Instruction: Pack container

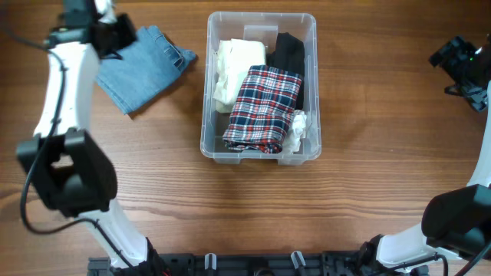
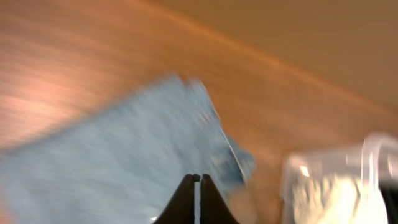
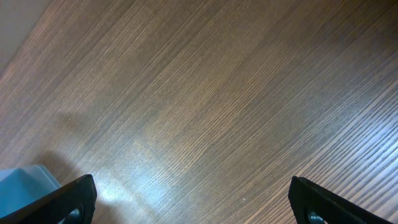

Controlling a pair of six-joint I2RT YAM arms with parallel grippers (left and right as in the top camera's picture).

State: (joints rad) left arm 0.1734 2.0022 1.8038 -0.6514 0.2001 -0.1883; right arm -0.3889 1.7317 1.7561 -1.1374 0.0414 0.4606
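The clear plastic container (image 1: pixel 205 115) stands at the table's middle back. It holds a cream garment (image 1: pixel 236 65), a black garment (image 1: pixel 290 54), a red plaid shirt (image 1: pixel 265 107) on top and a small white cloth (image 1: pixel 298 124). Folded blue jeans (image 1: pixel 142 67) lie on the table left of it, blurred in the left wrist view (image 2: pixel 124 155), where the container's corner (image 2: pixel 373 155) shows at the right. My left gripper (image 2: pixel 199 180) is shut and empty, above the jeans' far left part (image 1: pixel 115 34). My right gripper (image 3: pixel 193 199) is open over bare wood at the far right (image 1: pixel 464 61).
A wooden table (image 1: pixel 368 192) carries everything. A pale blue corner (image 3: pixel 25 180) shows at the lower left of the right wrist view. A black rail (image 1: pixel 245 264) runs along the front edge.
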